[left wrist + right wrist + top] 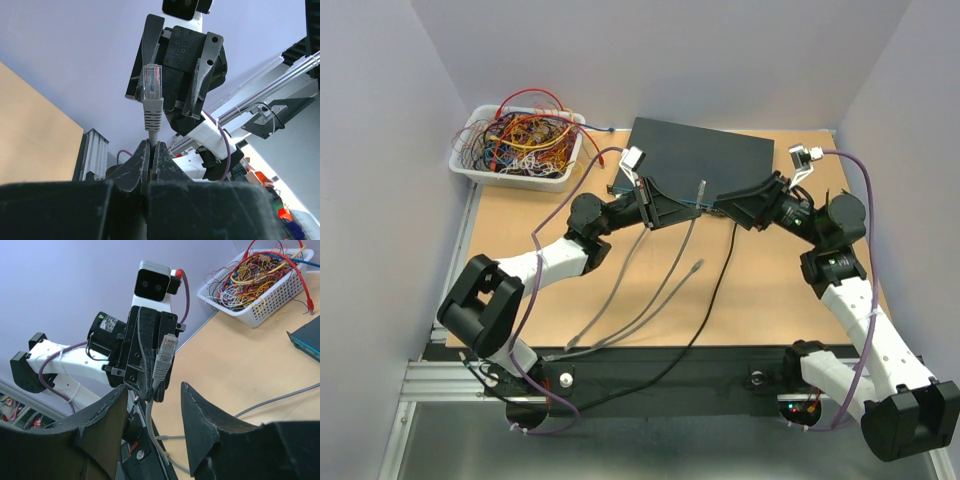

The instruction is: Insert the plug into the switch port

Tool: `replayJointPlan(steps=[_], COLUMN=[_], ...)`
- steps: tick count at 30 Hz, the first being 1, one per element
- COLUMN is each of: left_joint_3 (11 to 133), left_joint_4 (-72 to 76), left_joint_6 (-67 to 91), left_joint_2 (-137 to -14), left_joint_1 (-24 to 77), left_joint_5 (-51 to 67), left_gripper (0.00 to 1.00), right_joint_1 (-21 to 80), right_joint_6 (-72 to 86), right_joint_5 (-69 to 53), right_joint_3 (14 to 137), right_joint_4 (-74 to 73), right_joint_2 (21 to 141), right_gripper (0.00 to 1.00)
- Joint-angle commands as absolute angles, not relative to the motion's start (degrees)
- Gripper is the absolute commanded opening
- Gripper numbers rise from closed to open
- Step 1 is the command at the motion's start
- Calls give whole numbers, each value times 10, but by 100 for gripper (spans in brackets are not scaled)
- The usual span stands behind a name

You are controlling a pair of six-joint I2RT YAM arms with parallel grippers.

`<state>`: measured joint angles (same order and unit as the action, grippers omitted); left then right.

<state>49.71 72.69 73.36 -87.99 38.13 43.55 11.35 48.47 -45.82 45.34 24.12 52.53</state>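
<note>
The switch (700, 152) is a flat dark box at the back of the table; its teal-edged corner shows in the right wrist view (307, 337). My left gripper (692, 205) (150, 150) is shut on a grey cable just below its plug (152, 85), which stands upright above the fingers in front of the switch. The plug also shows in the top view (701, 188) and the right wrist view (165, 355). My right gripper (722, 207) (155, 387) is open and empty, its fingers facing the plug from the right, not touching it.
A white basket (470, 165) (260, 302) full of coloured wires stands at the back left. A second grey cable with a loose plug (697, 265) and a black cable (720, 275) lie on the wooden table between the arms.
</note>
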Motion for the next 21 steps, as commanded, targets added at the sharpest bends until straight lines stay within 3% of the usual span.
replayJointPlan(steps=[1,21], left_joint_3=[503,527], left_joint_4=[858,838], left_joint_6=[733,717], left_joint_2=[-875,-896], left_joint_1=[383,409], left_joint_5=[444,422], left_gripper=[0,0], right_joint_1=[118,131], right_joint_6=[496,487], right_joint_5=[-469,-453], right_joint_3=[447,447], right_joint_4=[294,301], right_joint_2=[529,551], right_gripper=[51,47])
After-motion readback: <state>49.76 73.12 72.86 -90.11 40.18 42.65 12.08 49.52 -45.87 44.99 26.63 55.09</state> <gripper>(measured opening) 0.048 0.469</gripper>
